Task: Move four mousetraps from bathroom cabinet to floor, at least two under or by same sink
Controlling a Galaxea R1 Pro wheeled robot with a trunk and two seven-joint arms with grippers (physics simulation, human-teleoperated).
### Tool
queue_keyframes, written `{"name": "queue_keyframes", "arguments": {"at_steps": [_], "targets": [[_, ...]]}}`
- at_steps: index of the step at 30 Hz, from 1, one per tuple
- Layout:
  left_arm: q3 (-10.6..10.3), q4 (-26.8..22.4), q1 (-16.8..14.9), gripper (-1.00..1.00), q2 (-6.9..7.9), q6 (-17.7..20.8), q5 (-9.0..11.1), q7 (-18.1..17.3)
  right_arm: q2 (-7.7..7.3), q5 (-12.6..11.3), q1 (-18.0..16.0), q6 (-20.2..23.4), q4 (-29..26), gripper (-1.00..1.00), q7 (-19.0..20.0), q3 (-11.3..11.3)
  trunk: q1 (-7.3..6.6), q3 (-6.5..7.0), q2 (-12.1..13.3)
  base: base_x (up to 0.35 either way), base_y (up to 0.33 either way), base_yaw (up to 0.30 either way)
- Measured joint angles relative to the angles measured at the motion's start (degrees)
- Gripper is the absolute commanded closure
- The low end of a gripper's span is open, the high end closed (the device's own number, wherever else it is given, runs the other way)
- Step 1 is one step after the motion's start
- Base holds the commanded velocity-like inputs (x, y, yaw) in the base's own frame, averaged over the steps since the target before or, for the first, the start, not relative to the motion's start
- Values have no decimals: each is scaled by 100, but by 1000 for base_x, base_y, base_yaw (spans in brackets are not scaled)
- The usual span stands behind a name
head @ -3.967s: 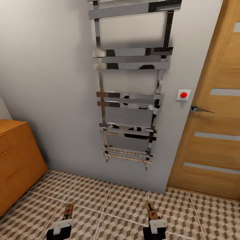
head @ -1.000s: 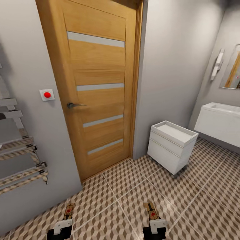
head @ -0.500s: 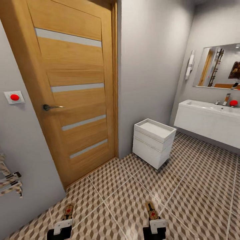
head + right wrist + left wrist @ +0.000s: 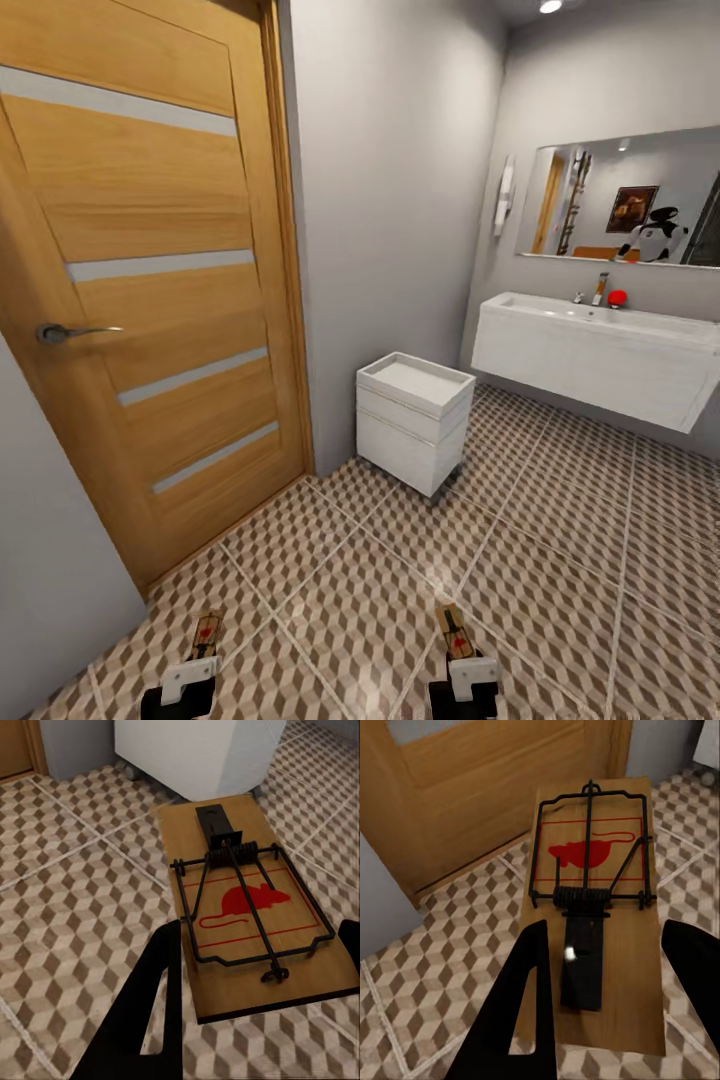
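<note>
Between each end effector's fingers I hold a mousetrap, left end effector [image 4: 190,683] clamped on the left mousetrap [image 4: 591,907], right end effector [image 4: 462,685] on the right mousetrap [image 4: 251,911]; I judge them light, stiff boards with touchy sprung wire, best pinched by the long wooden edges. Compared with four seconds ago, my view has swung from the towel rail and cabinet to the sink [image 4: 590,355] at 2 o'clock across the bathroom floor [image 4: 560,560].

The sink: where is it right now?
In the head view the sink hangs on the far wall at the right, under the mirror, with the small white drawer unit on the floor to its left.
</note>
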Motion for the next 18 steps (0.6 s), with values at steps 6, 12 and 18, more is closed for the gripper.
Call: {"name": "queue_keyframes", "arguments": {"at_steps": [6,12,18], "targets": [[0,0,1,100,0,0,0,0,0,0,1,-3,0,100,-2,1,0,-12,0,0,0,-295],[0,0,0,100,0,0,0,0,0,2,1,-2,0,100,-3,1,0,-25,0,0,0,-295],[0,0,1,100,0,0,0,0,0,3,1,-4,0,100,-4,-1,0,-38,0,0,0,-295]]}}
